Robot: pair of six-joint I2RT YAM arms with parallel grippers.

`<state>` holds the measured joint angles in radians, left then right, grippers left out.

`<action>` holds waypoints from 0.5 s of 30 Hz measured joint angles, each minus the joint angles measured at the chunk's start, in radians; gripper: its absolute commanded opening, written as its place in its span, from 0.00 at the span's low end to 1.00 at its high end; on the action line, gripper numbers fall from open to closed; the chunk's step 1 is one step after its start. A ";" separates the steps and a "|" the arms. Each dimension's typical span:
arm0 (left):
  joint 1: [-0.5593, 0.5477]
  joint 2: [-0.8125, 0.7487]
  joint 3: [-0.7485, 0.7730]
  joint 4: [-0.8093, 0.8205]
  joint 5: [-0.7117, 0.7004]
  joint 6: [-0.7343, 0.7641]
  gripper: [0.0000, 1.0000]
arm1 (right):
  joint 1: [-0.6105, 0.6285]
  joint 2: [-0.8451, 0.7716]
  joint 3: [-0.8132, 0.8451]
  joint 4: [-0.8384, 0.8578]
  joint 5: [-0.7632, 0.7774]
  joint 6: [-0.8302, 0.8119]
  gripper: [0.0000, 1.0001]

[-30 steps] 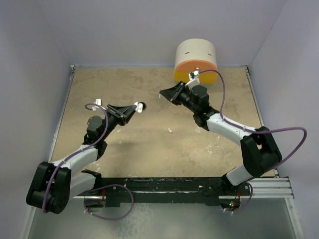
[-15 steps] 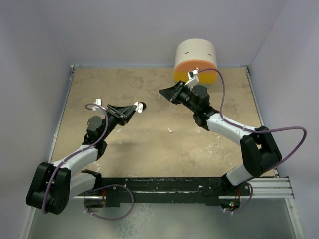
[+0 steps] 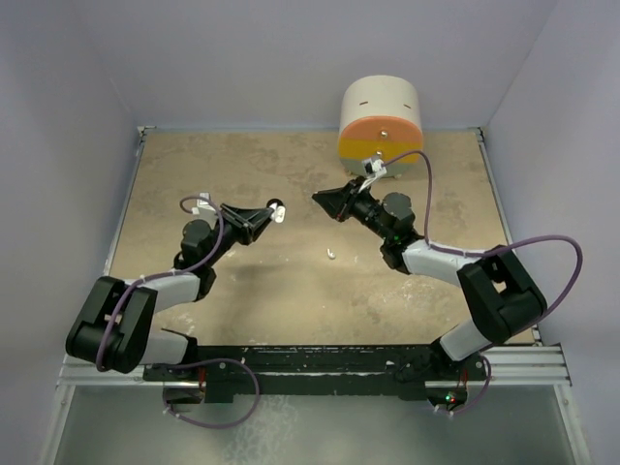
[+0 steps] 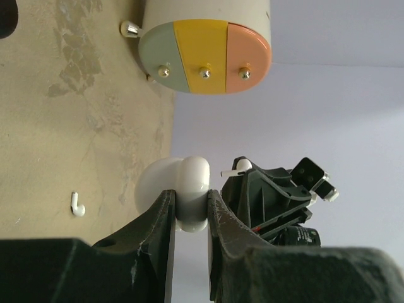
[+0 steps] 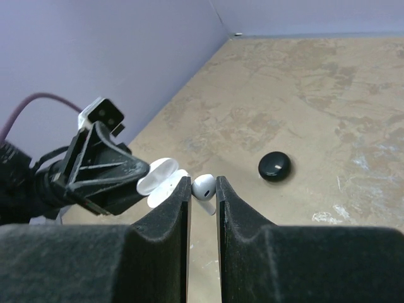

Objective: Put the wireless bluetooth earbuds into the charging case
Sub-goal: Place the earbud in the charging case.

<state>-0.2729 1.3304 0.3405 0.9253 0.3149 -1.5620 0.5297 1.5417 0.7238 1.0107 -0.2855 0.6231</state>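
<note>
Top external view takes in a sandy, mottled table (image 3: 242, 165) walled in pale lilac. At its far edge sits a cream drum-shaped box (image 3: 380, 114); the left wrist view shows its front split into grey-green, yellow and orange panels, each with a small brass knob.

Both arms reach toward the middle of the table, their tips facing each other and close together above the surface. The left gripper (image 3: 268, 213) is clenched on the white charging case (image 4: 183, 189), which sits between its fingers with the lid swung open. The right gripper (image 5: 203, 183) is pinched tight on a white earbud (image 5: 203, 187), held just beside the open case; whether the two touch cannot be told.

A black disc (image 5: 274, 166) lies flat on the table beyond the right gripper's fingers.

A loose white earbud (image 3: 330, 255) lies on the table nearer the arm bases, apart from both grippers, its short stem visible from the left wrist.
</note>
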 measured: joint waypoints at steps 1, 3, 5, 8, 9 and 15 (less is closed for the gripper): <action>-0.005 0.011 0.006 0.006 0.000 0.000 0.00 | 0.000 -0.001 -0.013 0.024 -0.006 -0.007 0.00; -0.018 0.032 0.022 0.023 0.000 0.000 0.00 | 0.000 -0.004 -0.039 0.083 -0.027 -0.020 0.00; -0.031 0.048 0.036 0.036 0.000 0.000 0.00 | 0.000 -0.008 -0.059 0.139 -0.049 -0.029 0.00; -0.052 0.073 0.059 0.058 0.000 0.000 0.00 | 0.000 -0.013 -0.083 0.200 -0.074 -0.034 0.00; -0.059 0.081 0.064 0.064 0.000 0.000 0.00 | 0.000 -0.013 -0.087 0.217 -0.080 -0.037 0.00; -0.099 0.142 0.085 0.108 -0.002 -0.006 0.00 | 0.008 -0.013 -0.091 0.285 -0.106 -0.042 0.00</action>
<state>-0.3721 1.4719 0.4255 1.0328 0.3134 -1.5677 0.5377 1.5288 0.6331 1.2961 -0.3912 0.5812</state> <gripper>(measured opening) 0.198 0.197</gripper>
